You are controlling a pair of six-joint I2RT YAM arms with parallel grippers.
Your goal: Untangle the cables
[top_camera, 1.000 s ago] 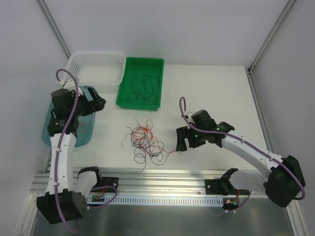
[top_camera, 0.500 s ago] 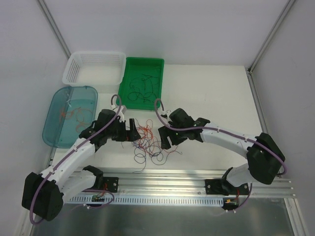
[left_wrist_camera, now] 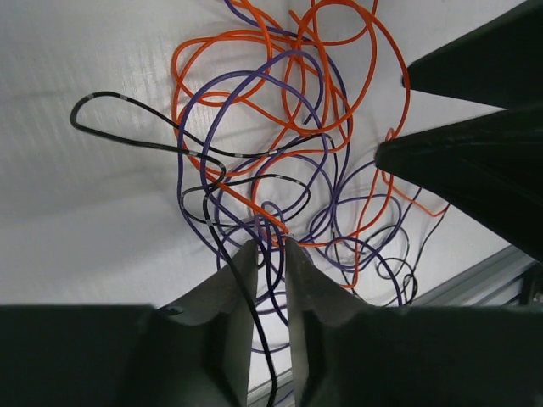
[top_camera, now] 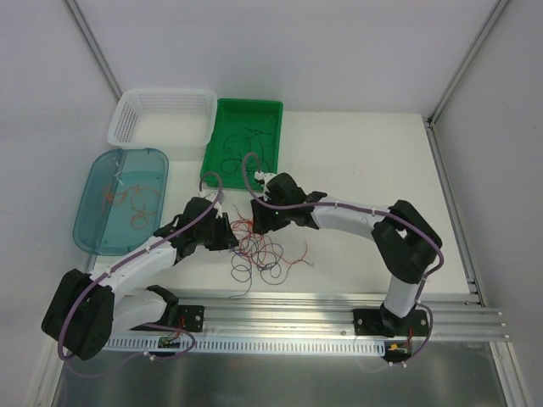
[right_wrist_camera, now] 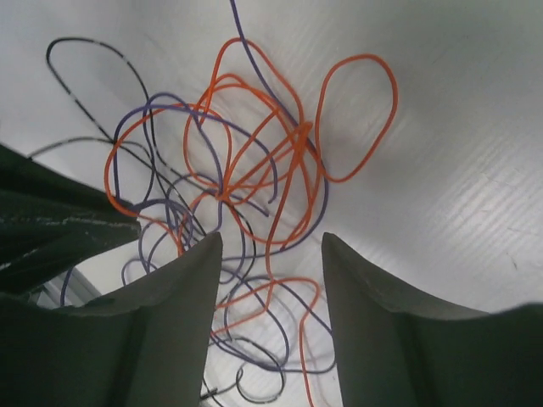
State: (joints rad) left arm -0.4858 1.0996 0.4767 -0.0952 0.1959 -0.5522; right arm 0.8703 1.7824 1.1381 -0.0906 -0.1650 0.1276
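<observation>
**At the table's middle, 2 grippers close in on the tangled cables (top_camera: 261, 248)**

On the white table (top_camera: 365, 161), just in front of the green tray (top_camera: 250, 103), the cables lie in 1 loose knot of orange, purple and black loops. A few ends trail toward the near edge. Both arms reach in from opposite sides. Their tips sit close together at the far edge of the knot, the left arm's tip on the left and the right arm's on the right.

At the left wrist, the left gripper (left_wrist_camera: 270, 248) has its fingers (left_wrist_camera: 233, 280) only slightly apart, with a narrow slit between them. 1 black strand and some purple loops run along that slit. White table shows through it, and nothing looks clamped as far as this view tells. The other arm's dark fingertips show at the right edge of this view, touching or just beside the orange loops.

At the right wrist, the right gripper (right_wrist_camera: 271, 239) is spread wide and holds nothing. Orange and purple loops lie on the table below the gap between its fingers.

Thin black wires (top_camera: 242, 153) lie inside the green tray. Left of that tray stands a white basket (top_camera: 161, 95). Nearer, a blue translucent tray (top_camera: 93, 203) holds a few orange wires (top_camera: 127, 195), well apart from the knot.
</observation>
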